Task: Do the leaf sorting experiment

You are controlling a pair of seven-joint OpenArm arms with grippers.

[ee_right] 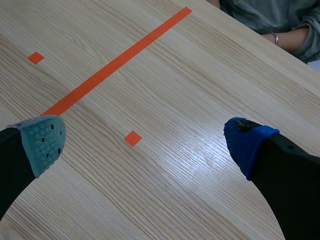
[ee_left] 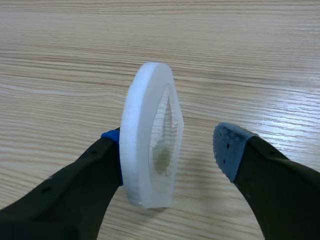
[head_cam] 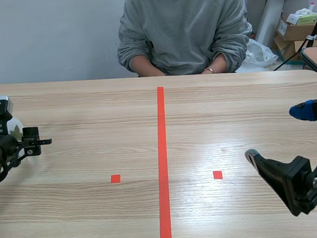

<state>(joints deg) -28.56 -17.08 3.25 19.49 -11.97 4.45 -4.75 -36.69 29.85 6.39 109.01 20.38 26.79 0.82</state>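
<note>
As left pincer gapes, disc touches finger

We can't make out what's inside the white disc, just a blurry, murky smudge. At twelve o'clock across the table, the person is cut off above the shoulders.

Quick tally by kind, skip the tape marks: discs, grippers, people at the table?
White disc: 1
Grippers: 2, left gripper and right gripper
Person: 1
Total: 4
</note>
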